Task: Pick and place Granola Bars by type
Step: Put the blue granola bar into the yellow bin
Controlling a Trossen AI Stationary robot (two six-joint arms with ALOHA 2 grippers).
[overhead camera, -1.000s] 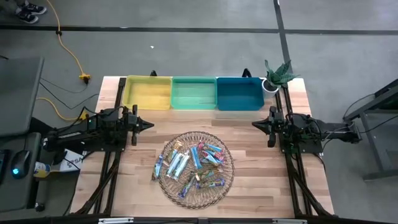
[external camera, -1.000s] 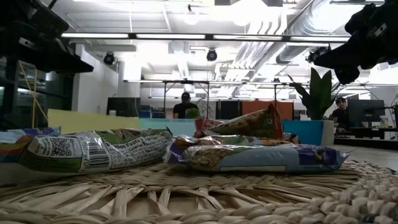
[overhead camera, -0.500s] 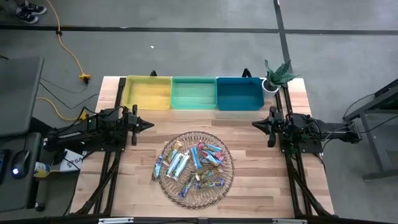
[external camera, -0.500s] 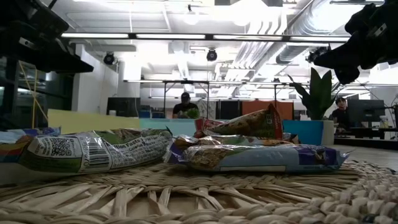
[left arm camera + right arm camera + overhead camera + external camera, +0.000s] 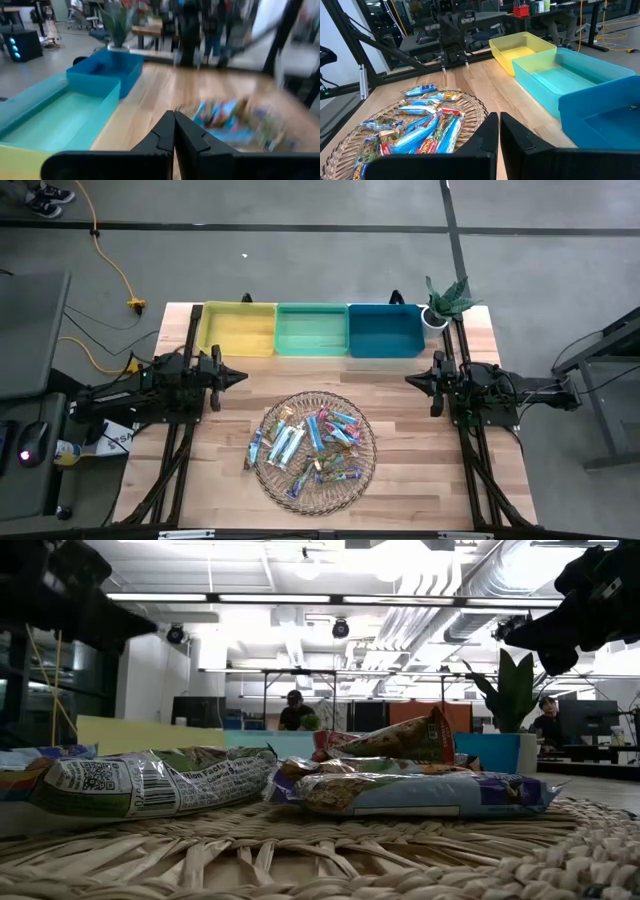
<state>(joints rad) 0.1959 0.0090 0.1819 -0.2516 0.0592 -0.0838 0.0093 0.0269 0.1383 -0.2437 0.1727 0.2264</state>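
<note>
Two hands pressed together, left hand point(image 5: 238, 377) and right hand point(image 5: 410, 380), flanking Granola Bars point(image 5: 312, 445) on wicker tray point(image 5: 366, 470).

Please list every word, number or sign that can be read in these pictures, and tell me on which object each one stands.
"Facts", the end of a heading whose start is unclear: on the green and white bar wrapper, low view.
Small print and square code on that wrapper: too small to read.
Brand print on the blue bars, right wrist view: blurred.
Letters on the white sheet, high view: too small to read.
</note>
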